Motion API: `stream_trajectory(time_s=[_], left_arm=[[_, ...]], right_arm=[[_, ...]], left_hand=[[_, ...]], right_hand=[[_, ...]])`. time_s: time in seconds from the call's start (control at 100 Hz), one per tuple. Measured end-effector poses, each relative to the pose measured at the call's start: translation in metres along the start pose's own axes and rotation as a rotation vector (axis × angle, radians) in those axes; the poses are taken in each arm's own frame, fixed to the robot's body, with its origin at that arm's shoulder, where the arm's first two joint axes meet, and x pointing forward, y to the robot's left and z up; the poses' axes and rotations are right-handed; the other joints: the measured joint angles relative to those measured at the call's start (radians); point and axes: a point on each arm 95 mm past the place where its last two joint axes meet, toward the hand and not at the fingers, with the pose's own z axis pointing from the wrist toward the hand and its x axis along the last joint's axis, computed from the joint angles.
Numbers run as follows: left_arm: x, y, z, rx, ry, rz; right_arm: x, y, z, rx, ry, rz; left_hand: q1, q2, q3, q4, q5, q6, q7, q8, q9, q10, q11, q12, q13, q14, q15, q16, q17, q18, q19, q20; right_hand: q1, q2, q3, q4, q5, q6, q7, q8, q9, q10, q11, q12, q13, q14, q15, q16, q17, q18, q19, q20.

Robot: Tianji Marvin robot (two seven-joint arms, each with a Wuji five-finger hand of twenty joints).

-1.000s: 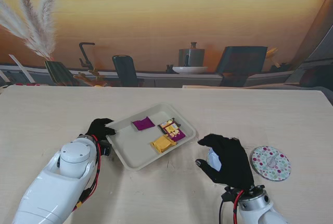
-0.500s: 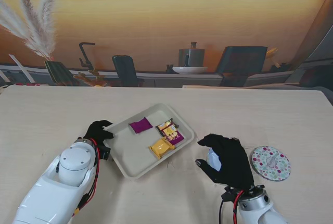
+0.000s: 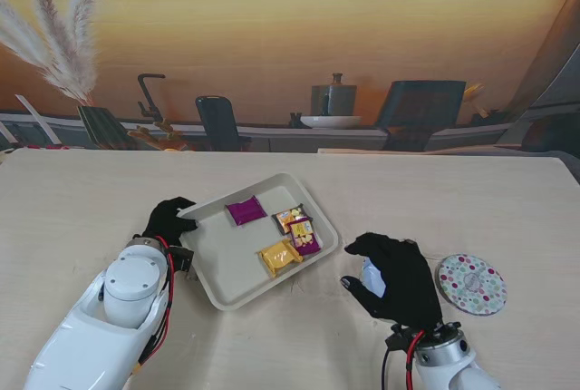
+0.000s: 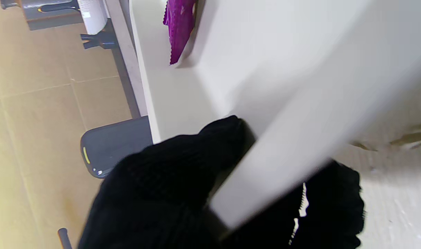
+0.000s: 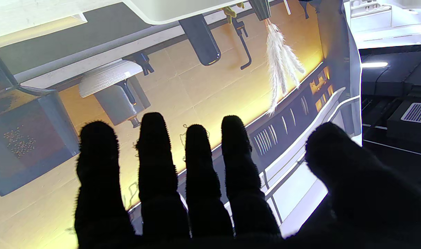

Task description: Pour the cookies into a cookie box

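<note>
A white tray carries a purple packet, a yellow one and a small cluster of packets. My left hand, in a black glove, is shut on the tray's left rim. In the left wrist view the thumb and fingers of that hand pinch the rim, with the purple packet beyond. My right hand is held part open and empty above the table, to the right of the tray and nearer to me. The right wrist view shows its fingers stretched out and the tray's corner.
A round dotted lid lies flat on the table to the right of my right hand. Along the table's far edge there are chairs, a pot and a pampas-grass stalk.
My left hand has risen a little with the tray's rim, and the tray has turned slightly. The packets have shifted a bit inside it. The right hand has stayed still.
</note>
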Motion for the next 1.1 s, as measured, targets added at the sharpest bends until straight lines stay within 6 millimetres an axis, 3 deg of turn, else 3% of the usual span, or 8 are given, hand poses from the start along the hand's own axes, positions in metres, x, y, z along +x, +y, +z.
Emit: stream_trajectory(time_s=[0.24,1.1], left_arm=[[0.011,0.0,-0.006,0.049,0.059,-0.03],[0.03,-0.002,-0.021,0.075,0.137,-0.196]], right_arm=[[0.0,0.0,0.0,-0.001,-0.003,-0.002],[0.0,0.001,0.0,-0.01,-0.008,-0.009]], left_hand=[[0.0,-0.012,-0.001,-0.011,0.0,-0.026,0.061,0.05,0.0,0.0,0.02,0.012,-0.001,0.002,0.031,0.013,0.025,0.001,0.023,0.048],[-0.013,-0.065,0.031,-0.012,0.03,-0.06,0.199,0.126,0.0,0.0,0.063,0.024,-0.002,0.01,0.054,0.041,0.106,0.013,0.039,0.089]], right_hand=[[0.0,0.0,0.001,0.0,0.0,0.0,0.0,0.0,0.0,0.0,0.0,0.0,0.0,0.0,0.0,0.0,-0.001,0.0,0.0,0.0],[0.0,0.0,0.002,0.0,0.0,0.0,0.0,0.0,0.01,0.003,0.001,0.008,0.0,0.0,0.0,0.0,-0.001,0.0,0.0,-0.002]])
